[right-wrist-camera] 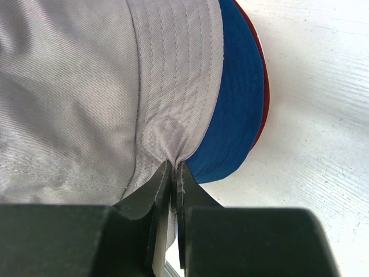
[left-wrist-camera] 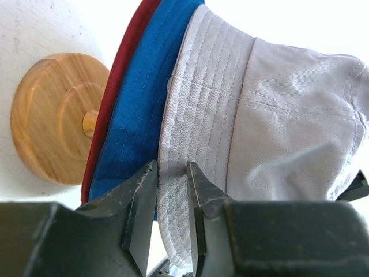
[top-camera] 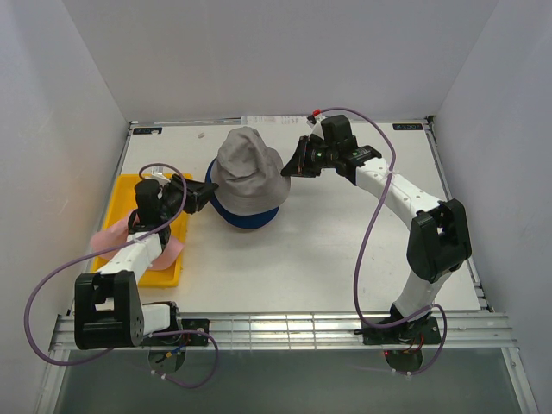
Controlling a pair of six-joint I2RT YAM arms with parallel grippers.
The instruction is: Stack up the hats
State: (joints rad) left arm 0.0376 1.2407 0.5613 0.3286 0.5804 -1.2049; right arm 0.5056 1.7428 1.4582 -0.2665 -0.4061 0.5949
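You're seating the grey hat point(top-camera: 247, 168) over the blue hat point(left-wrist-camera: 135, 115) and red hat point(left-wrist-camera: 115, 86) atop the wooden stand point(left-wrist-camera: 55, 118): right gripper point(right-wrist-camera: 173, 173) pinching its brim, left gripper point(left-wrist-camera: 172, 173) fingers point(left-wrist-camera: 138, 196) slightly spread astride the opposite brim, evening it.

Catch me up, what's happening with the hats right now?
The right end effector pinches the grey hat by its brim; the left end effector straddles the brim's opposite side, grip unclear. The grey hat drapes over the blue hat and red hat on the wooden stand. The pink hat lies on the yellow tray, not yet stacked.
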